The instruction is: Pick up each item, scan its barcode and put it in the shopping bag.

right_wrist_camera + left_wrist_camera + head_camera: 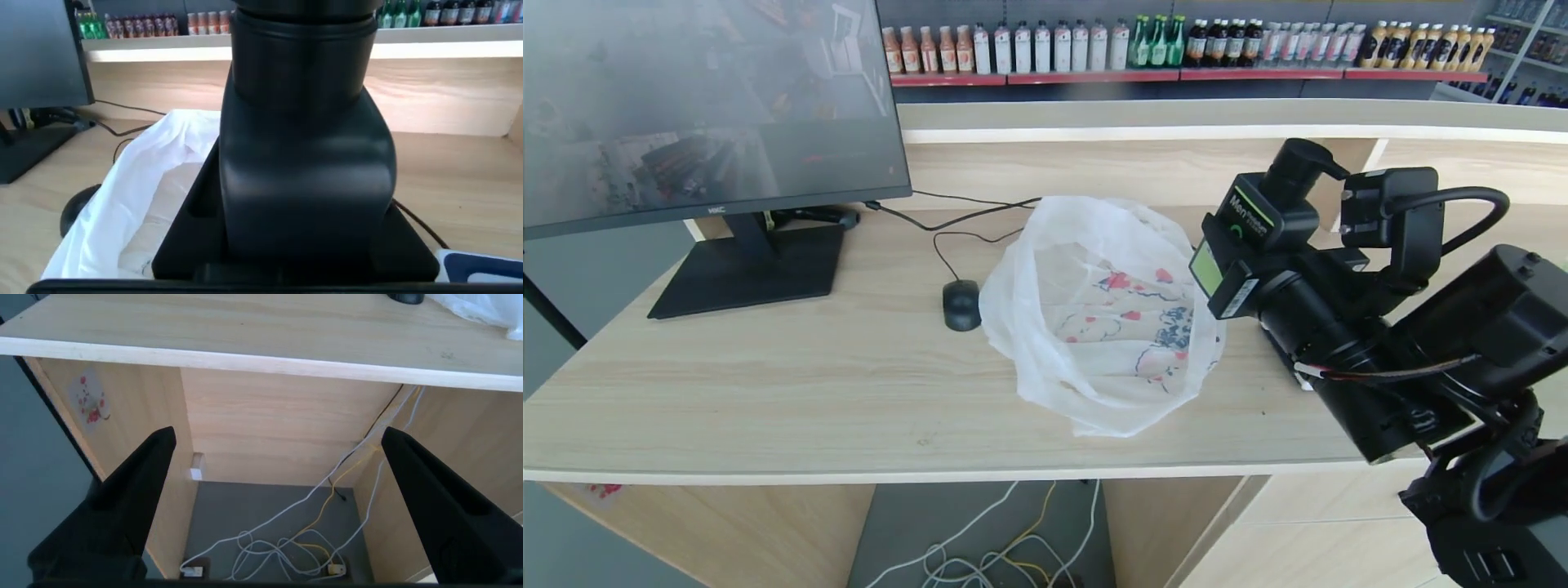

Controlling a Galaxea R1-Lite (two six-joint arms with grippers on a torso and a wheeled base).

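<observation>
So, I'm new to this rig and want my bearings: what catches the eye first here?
The right end effector holds a black pump bottle up beside the white shopping bag in the middle of the counter. A large dark monitor stands at the counter's far left.

L gripper (278, 498) held low, fingers (131, 498) spread wide; R arm angled in from right, wrist raised, R gripper (1311, 306) clamped on black pump bottle (1258, 233)
</observation>
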